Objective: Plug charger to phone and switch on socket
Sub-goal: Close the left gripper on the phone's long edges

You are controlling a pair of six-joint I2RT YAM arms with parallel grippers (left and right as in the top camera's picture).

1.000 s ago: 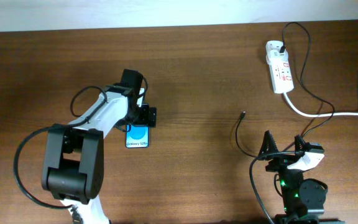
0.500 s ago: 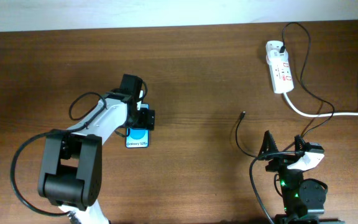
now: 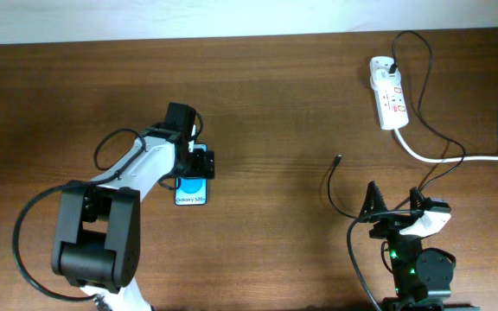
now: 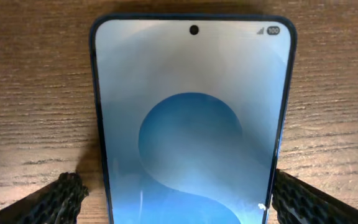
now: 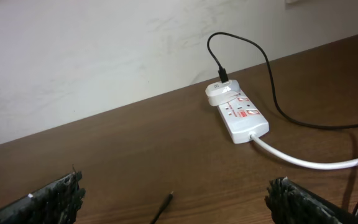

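The phone (image 3: 191, 191) lies flat on the wooden table with its blue screen up, and it fills the left wrist view (image 4: 191, 112). My left gripper (image 3: 196, 166) is open at the phone's top end, one finger on each side (image 4: 179, 194); the right finger (image 4: 306, 200) is close against the phone's edge, the left finger (image 4: 51, 202) stands a little off it. The charger cable's connector tip (image 3: 339, 159) lies loose on the table, just ahead of my open, empty right gripper (image 3: 393, 193) (image 5: 176, 194). The tip also shows in the right wrist view (image 5: 166, 200). Its black plug (image 3: 392, 65) sits in the white socket (image 3: 388, 102) (image 5: 238, 112).
The thin black cable (image 3: 429, 112) loops from the socket down past the right arm. The socket's thick white cord (image 3: 456, 158) runs off to the right edge. A white wall (image 5: 104, 50) stands behind the table's far edge.
My left arm has shifted slightly, bringing the gripper a little further over the phone's top end. The phone, the cable and the right arm have not moved.
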